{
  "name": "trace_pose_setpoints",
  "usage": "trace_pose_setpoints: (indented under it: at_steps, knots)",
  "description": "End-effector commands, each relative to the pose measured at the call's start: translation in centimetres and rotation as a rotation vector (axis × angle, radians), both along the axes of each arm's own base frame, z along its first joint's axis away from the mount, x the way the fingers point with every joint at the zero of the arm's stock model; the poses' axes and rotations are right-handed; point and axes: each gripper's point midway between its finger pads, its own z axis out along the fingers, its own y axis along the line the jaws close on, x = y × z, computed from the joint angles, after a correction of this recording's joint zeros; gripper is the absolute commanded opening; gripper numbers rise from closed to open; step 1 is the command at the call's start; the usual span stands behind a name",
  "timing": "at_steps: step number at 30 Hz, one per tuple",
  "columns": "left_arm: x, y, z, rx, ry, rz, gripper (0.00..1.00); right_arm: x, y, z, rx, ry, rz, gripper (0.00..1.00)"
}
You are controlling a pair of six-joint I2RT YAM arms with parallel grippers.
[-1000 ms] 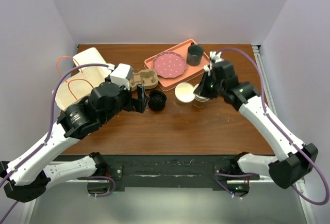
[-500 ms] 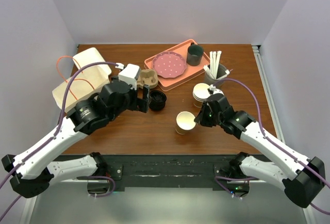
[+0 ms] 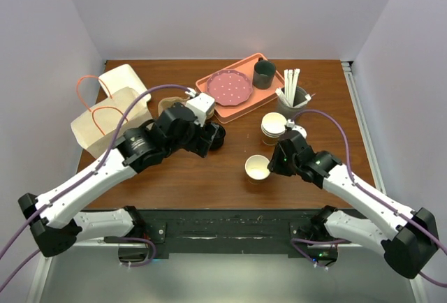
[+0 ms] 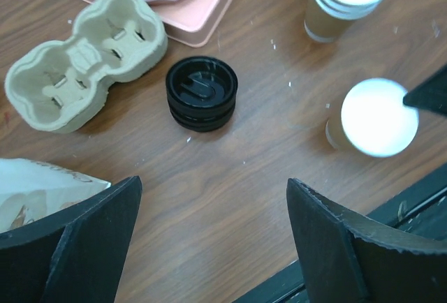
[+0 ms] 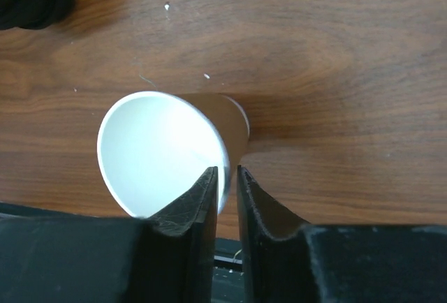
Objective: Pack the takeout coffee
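The right gripper (image 5: 227, 172) reaches in low from the right, its jaws narrowly parted astride the rim of the kraft paper cup (image 5: 167, 153), one finger inside the white interior and one outside the brown wall, with a sliver of gap showing. The cup (image 3: 257, 168) stands upright and lidless on the wooden table (image 3: 209, 181), near the near edge and right of centre. A small stack of black sip lids (image 4: 202, 92) sits apart from it toward the middle of the table. The left gripper (image 4: 213, 198) hovers above the lids with its jaws spread wide and nothing between them. Just beyond the lids lies a pulp cup carrier (image 4: 84, 58). A stack of lidless paper cups (image 3: 273, 127) stands behind the cup, and behind that a holder of wooden stir sticks (image 3: 292, 93). At the far edge a pink tray (image 3: 253, 98) carries a dotted plate (image 3: 230, 86) and a dark mug (image 3: 264, 74). A paper bag (image 3: 115, 104) with orange handles lies by the far left corner.
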Motion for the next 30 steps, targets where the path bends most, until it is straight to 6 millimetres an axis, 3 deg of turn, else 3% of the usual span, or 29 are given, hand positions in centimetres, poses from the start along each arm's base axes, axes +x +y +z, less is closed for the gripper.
trace_pose_setpoints:
  at_steps: [1, 3, 5, 6, 8, 9, 10, 16, 19, 24, 30]
  knots:
    - [0.6, -1.5, 0.1, 0.076, -0.018, -0.110, 0.88, 0.6, 0.0, 2.9, 0.020, -0.045, -0.028, 0.36]
    - [1.2, -1.9, -1.0, 0.132, -0.006, -0.133, 0.88, 0.5, 0.4, 4.3, 0.040, -0.050, -0.014, 0.46]
    - [2.1, -2.1, -1.0, 0.192, -0.033, -0.159, 0.87, 0.4, 0.4, 6.7, 0.052, -0.070, -0.001, 0.49]
    - [2.8, -2.3, -1.9, 0.252, -0.031, -0.173, 0.87, 0.3, 0.5, 7.6, 0.060, -0.078, 0.011, 0.50]
    - [3.9, -2.8, -1.7, 0.325, -0.068, -0.222, 0.87, 0.0, 0.5, 10.3, 0.084, -0.122, 0.042, 0.51]
    - [4.5, -3.3, -2.8, 0.376, -0.056, -0.237, 0.87, -0.1, 0.6, 11.2, 0.098, -0.135, 0.052, 0.52]
    - [5.2, -3.6, -2.5, 0.414, -0.077, -0.272, 0.86, -0.4, 0.4, 12.3, 0.106, -0.150, 0.057, 0.52]
    - [6.2, -6.4, -6.1, 0.477, 0.004, -0.389, 0.77, -2.0, -1.7, 17.0, 0.137, -0.238, 0.034, 0.52]
    - [6.8, -6.3, -8.6, 0.549, 0.046, -0.392, 0.73, -2.8, -2.3, 18.3, 0.170, -0.265, 0.020, 0.51]
    - [7.9, -6.2, -11.4, 0.621, 0.101, -0.384, 0.67, -3.5, -2.7, 18.5, 0.172, -0.260, 0.023, 0.50]
    - [9.0, -7.2, -13.3, 0.655, 0.152, -0.356, 0.60, -3.6, -2.6, 18.7, 0.158, -0.253, 0.050, 0.49]
